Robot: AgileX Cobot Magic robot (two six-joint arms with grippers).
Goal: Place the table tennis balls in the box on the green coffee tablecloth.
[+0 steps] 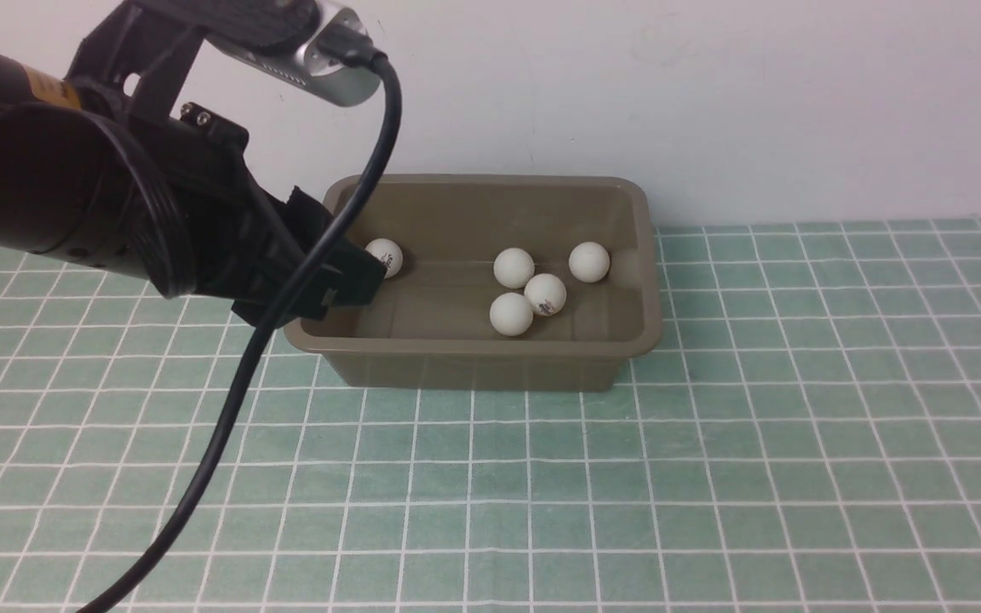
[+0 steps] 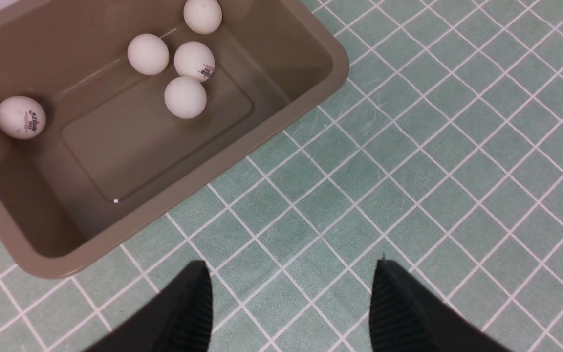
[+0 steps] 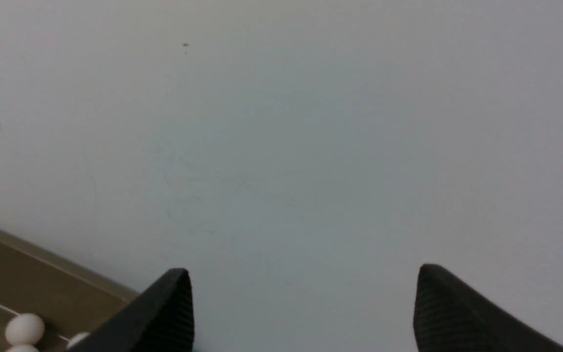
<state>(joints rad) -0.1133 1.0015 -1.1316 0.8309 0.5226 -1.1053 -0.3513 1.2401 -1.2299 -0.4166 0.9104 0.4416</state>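
The left pincer [image 2: 291,303] hung with its jaws apart and empty above the green coffee tablecloth [image 2: 408,171], just beside the near-left corner of the box [image 1: 490,353], and the right pincer [image 3: 303,313] likewise gaped on nothing, aimed at the bare wall [image 3: 281,122]. All five table tennis balls [image 1: 531,288] lay inside the box (one alone at its left end, four clustered right of middle). Light, hard and smooth, they would likely roll or squirt from a pinch, so each seemed best gripped gently across its widest part.
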